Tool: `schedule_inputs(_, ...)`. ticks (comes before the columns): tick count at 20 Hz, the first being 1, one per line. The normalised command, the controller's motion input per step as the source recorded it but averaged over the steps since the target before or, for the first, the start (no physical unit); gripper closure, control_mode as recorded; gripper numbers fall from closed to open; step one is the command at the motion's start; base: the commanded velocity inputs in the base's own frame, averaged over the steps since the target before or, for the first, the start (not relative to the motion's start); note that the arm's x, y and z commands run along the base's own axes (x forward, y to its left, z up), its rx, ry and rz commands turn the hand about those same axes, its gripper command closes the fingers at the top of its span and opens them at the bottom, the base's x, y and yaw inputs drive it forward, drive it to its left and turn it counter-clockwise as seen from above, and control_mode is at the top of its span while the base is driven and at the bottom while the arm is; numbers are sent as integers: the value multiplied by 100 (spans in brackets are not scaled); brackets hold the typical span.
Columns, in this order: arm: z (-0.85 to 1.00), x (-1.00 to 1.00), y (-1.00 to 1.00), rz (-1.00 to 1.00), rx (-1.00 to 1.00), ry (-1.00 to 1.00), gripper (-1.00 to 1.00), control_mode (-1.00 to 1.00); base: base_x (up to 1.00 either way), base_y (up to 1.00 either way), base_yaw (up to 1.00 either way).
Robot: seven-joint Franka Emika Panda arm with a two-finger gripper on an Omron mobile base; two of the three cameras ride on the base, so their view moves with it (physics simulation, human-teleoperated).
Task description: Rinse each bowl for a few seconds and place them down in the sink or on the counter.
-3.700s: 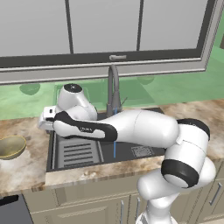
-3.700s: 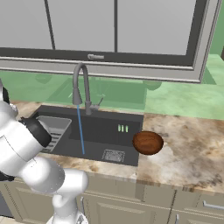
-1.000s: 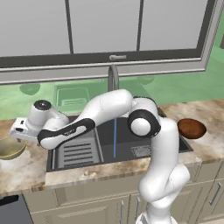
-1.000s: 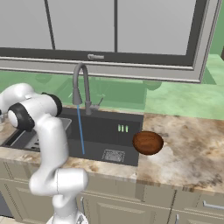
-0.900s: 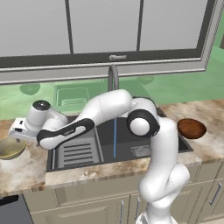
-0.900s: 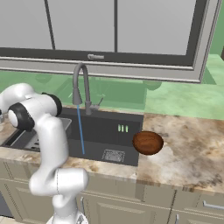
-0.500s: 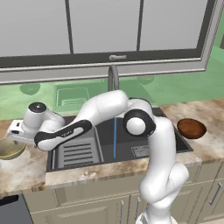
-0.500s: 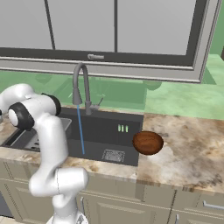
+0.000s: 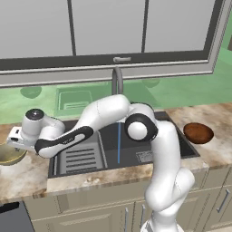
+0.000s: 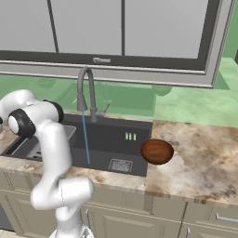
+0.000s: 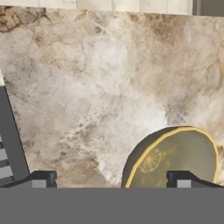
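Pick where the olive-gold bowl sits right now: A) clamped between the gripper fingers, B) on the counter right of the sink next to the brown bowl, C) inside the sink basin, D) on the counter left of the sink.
D: the olive-gold bowl rests on the counter left of the sink, with the open gripper above it.

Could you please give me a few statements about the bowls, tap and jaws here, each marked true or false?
1. The olive-gold bowl sits on the counter left of the sink. True.
2. The reddish-brown bowl lies inside the sink. False: it rests on the counter right of the sink.
3. Water runs from the faucet. True.
4. The gripper has its jaws shut on the olive-gold bowl. False: the jaws stand open above it.
5. The olive-gold bowl is upside down. False: it sits upright.
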Motion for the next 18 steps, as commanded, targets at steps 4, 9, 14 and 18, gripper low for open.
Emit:
schedule_inputs(4, -7, 13, 6, -6, -3, 0, -100, -100, 0, 0, 0)
schedule_inputs(9, -9, 15, 9, -6, -1, 0, -100, -100, 0, 0, 0)
schedule_inputs(14, -11, 18, 10, -5, 0, 0, -100, -100, 0, 0, 0)
schedule_inputs(18, -12, 19, 12, -5, 0, 0, -100, -100, 0, 0, 0)
